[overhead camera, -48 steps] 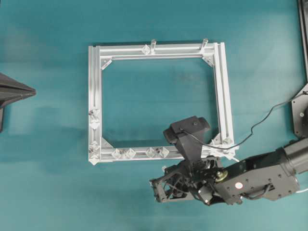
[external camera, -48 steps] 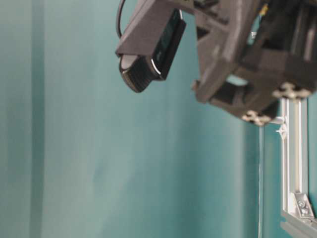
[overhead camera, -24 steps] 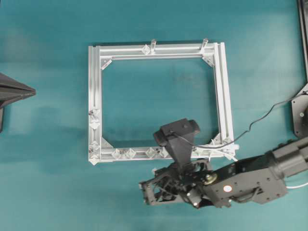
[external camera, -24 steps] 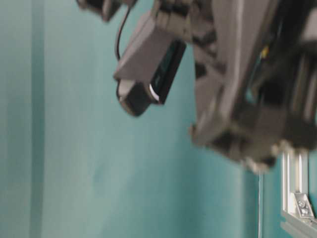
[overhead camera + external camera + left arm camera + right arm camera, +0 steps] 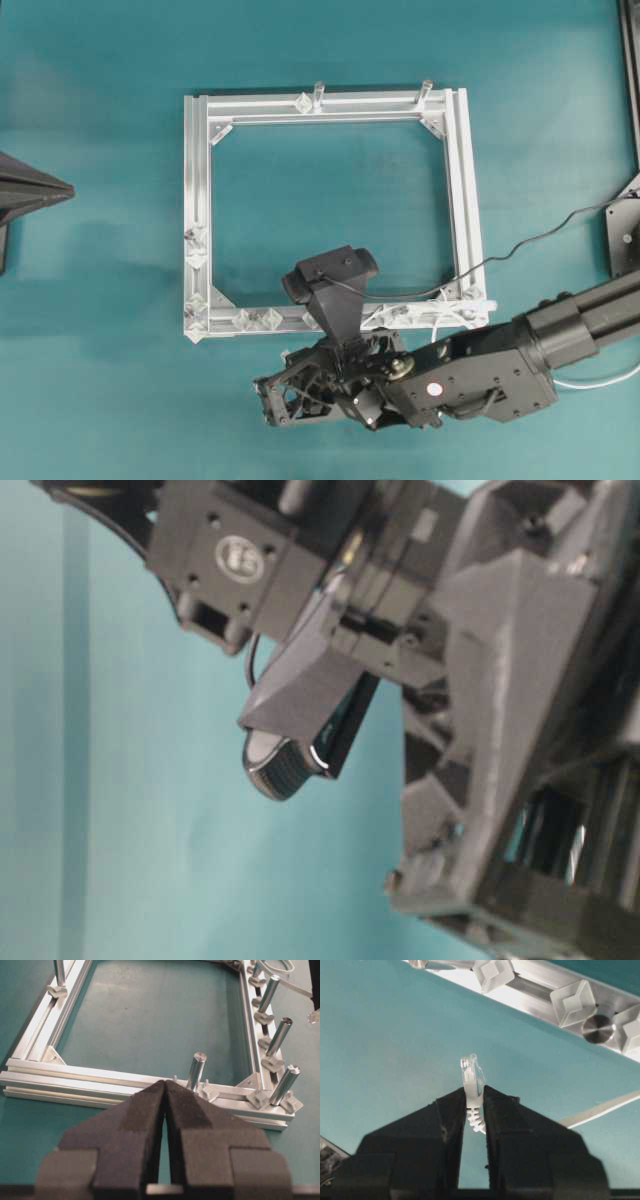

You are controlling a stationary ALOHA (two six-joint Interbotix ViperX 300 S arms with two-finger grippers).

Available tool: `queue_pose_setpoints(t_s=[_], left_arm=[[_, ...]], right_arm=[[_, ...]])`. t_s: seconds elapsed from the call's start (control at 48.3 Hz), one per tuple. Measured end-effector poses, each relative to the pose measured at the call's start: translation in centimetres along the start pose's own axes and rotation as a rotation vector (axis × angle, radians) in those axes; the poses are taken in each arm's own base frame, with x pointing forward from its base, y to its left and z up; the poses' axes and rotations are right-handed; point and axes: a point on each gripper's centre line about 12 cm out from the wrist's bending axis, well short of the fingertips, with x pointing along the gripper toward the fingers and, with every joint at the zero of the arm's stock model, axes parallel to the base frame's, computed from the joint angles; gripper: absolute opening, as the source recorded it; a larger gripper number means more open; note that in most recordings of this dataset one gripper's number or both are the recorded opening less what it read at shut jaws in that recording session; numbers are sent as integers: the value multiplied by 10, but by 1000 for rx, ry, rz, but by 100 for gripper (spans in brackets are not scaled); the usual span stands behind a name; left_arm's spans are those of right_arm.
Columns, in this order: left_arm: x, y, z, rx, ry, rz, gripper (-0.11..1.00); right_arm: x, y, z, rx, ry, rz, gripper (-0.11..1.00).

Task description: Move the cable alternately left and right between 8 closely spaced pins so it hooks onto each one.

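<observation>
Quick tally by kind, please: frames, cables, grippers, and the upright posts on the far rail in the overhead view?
aluminium frame: 1
white cable: 1
grippers: 2 (left gripper, right gripper)
upright posts on the far rail: 2
Total: 6

The right arm is stretched in from the lower right of the overhead view, its forearm lying low and nearly level, with the wrist camera raised above the wrist. The right gripper is seen with its jaws drawn close on the cable, the plug standing out past the fingertips. From bench level the wrist fills most of the frame and is blurred, so little more can be made out there. The left arm is only glimpsed at the left edge. The left gripper is held with its jaws pressed together, nothing between them.
</observation>
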Motion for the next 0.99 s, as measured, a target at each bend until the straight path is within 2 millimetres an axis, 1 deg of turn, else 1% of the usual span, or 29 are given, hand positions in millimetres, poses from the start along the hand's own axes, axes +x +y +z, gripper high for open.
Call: queue_pose_setpoints(t_s=[0.166, 0.269, 0.393, 0.994], left_arm=[[0, 0, 0, 0, -2, 0, 0], [0, 0, 0, -11, -2, 0, 0], [0, 0, 0, -15, -2, 0, 0], [0, 0, 0, -17, -2, 0, 0]], right_arm=[[1, -3, 6, -1, -20, -28, 13], [3, -4, 14, -4, -38, -45, 13], [4, -3, 23, -4, -53, -49, 13], [9, -1, 49, 28, -88, -52, 13]])
